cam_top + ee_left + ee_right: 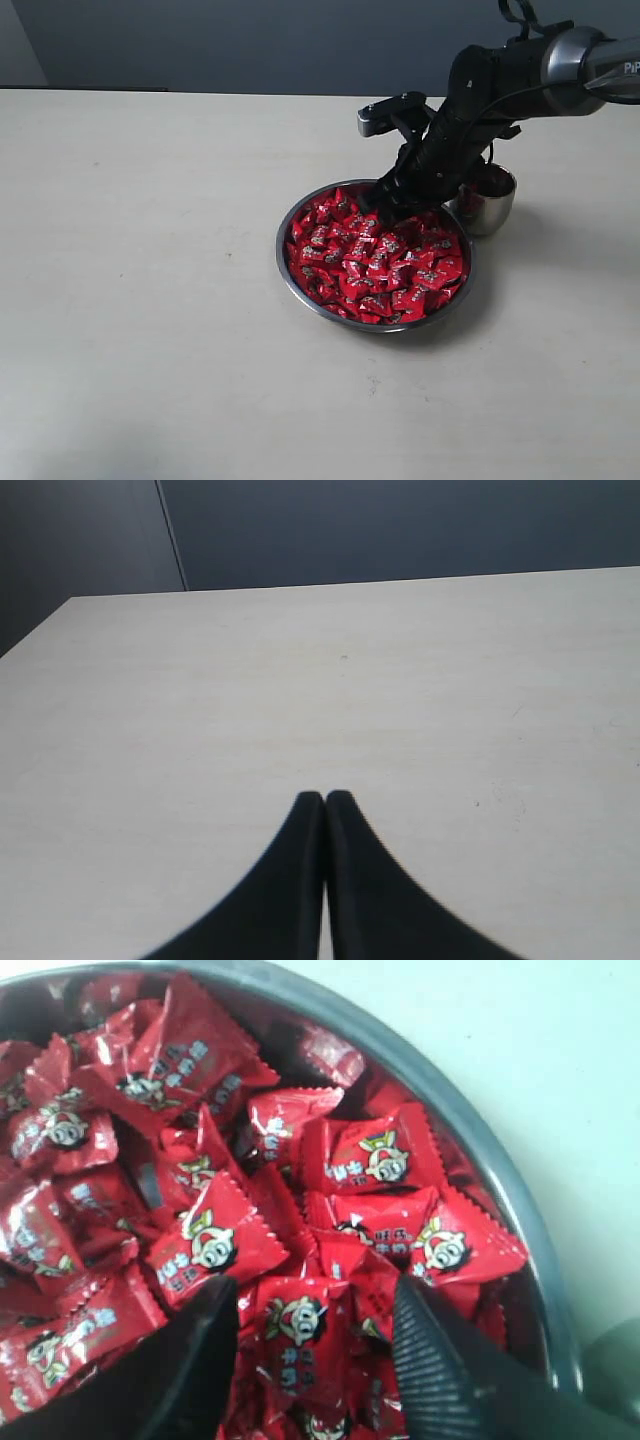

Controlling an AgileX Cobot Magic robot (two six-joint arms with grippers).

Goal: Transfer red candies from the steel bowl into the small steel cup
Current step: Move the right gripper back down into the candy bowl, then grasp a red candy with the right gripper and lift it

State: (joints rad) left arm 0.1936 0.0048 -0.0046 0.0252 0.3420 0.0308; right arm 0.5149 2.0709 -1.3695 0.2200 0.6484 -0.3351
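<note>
The steel bowl [292,275] sits right of the table's middle, heaped with red candies [375,265]. Behind it to the right stands the small steel cup [492,205], with some red showing inside. My right gripper [385,205] reaches down into the far side of the bowl. In the right wrist view its jaws stand open [312,1295] just over the pile, straddling one candy [300,1330] that lies between the fingers [440,1360]. The bowl's rim [450,1090] curves past beyond them. My left gripper [325,798] is shut and empty over bare table, away from the bowl.
The pale table [150,300] stretches wide to the left of the bowl and in front of it. A dark wall [250,40] runs behind the far edge. The right arm [520,70] comes in from the upper right, above the cup.
</note>
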